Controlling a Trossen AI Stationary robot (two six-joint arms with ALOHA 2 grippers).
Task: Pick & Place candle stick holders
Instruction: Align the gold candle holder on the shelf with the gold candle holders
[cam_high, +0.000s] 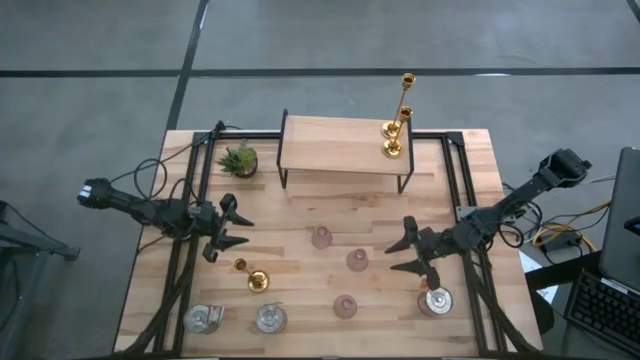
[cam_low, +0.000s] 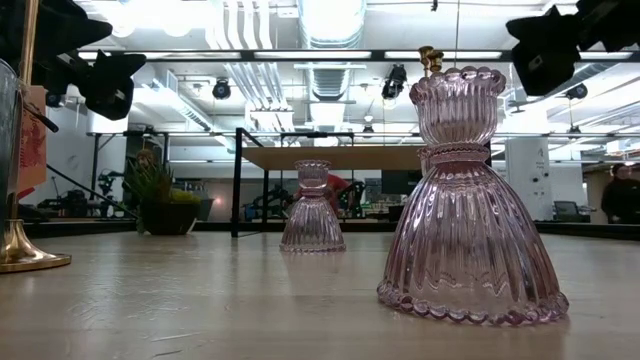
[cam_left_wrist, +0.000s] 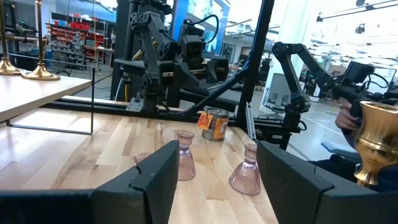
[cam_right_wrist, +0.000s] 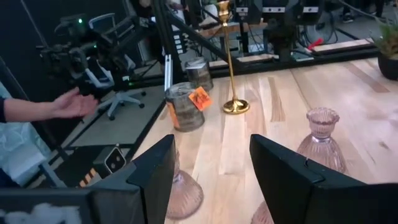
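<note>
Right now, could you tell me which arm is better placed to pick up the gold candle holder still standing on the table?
Probably the left. Its open claw hangs just beside the gold holder, while the right claw, also open, is across the table past the pink holders.

The pale wooden table top (cam_high: 300, 265) is made of long planks, smooth with a soft shine. The ribbed, see-through pink glass candle holders (cam_low: 470, 200) look glossy. The tall gold candle sticks (cam_high: 396, 125) are shiny metal. The squat silvery glass cups (cam_high: 270, 318) gleam. The small raised wooden shelf (cam_high: 340, 145) is carried on thin black metal legs. The black robot fingers (cam_left_wrist: 155, 177) look matt, like plastic.
</note>
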